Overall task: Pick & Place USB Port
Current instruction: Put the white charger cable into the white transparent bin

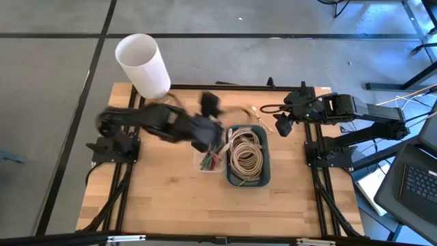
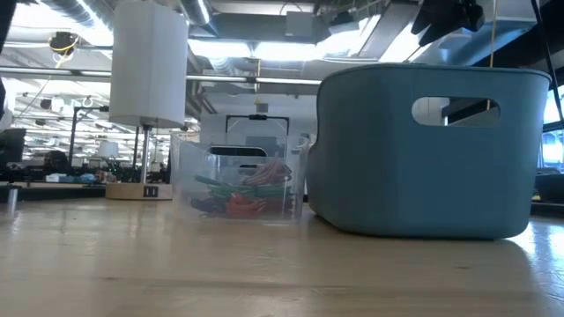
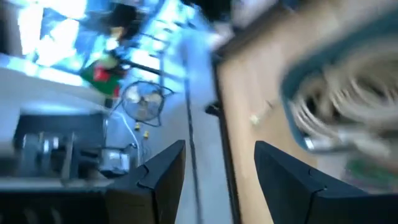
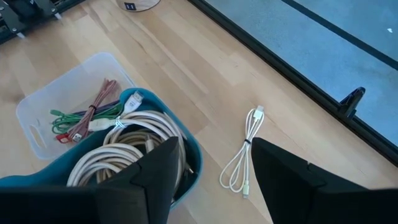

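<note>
Tabletop [image 1: 164,198]: cable-filled blue bin [image 1: 231,179]

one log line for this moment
left hand: open, empty, over clear bin | right hand: open, empty | white cable: on table

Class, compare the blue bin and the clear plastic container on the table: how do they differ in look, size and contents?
The blue bin is opaque with a handle cutout; the clear plastic container is see-through. The blue bin stands taller and wider than the clear container beside it. The blue bin holds coiled beige cables; the clear container holds thinner red and green cables. Both sit side by side on the wooden table, open-topped.
</note>
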`<action>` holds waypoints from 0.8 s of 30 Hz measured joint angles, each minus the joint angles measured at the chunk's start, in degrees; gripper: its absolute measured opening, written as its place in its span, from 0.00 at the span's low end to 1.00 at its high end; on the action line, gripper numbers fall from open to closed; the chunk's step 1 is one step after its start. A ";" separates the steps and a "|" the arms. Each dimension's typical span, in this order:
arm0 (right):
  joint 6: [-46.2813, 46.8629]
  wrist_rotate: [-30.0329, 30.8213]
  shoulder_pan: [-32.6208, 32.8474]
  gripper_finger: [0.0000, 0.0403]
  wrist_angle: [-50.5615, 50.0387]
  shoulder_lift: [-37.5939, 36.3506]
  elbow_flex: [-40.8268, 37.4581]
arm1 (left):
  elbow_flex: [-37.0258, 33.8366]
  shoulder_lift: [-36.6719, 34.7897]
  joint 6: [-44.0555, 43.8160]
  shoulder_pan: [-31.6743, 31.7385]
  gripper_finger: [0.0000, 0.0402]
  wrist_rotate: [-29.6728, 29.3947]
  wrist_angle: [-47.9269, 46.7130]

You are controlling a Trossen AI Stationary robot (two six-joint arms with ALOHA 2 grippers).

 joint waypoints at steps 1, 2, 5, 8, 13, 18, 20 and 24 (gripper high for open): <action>-0.02 -0.01 -0.02 0.51 -0.04 0.02 0.00 | -0.25 -2.06 -2.77 -0.01 0.46 -0.87 0.89; -0.02 -0.01 0.00 0.51 -0.11 0.01 -0.04 | -0.34 -3.91 -6.24 -0.08 0.46 -1.20 0.89; -0.02 0.01 -0.02 0.51 -0.13 0.00 -0.04 | -0.42 -9.47 -18.98 -0.02 0.46 -0.38 0.26; -0.04 0.25 -0.02 0.51 -0.09 0.02 -0.04 | -1.41 -16.06 -30.26 -0.04 0.46 0.97 -0.72; 0.20 0.44 -0.02 0.51 0.23 -0.01 -0.04 | -12.68 -26.71 -38.59 -1.45 0.46 -8.02 -1.41; 0.21 0.44 -0.02 0.51 0.17 0.01 -0.04 | -36.11 -41.11 -59.66 -3.94 0.43 -20.58 -6.88; 0.66 0.87 -0.02 0.51 0.17 0.02 -0.04 | -46.51 -47.76 -70.01 -5.35 0.42 -22.20 -6.76; 7.81 7.13 -0.36 0.51 0.01 1.25 -0.04 | -64.78 -58.55 -84.63 -8.53 0.41 -21.14 0.82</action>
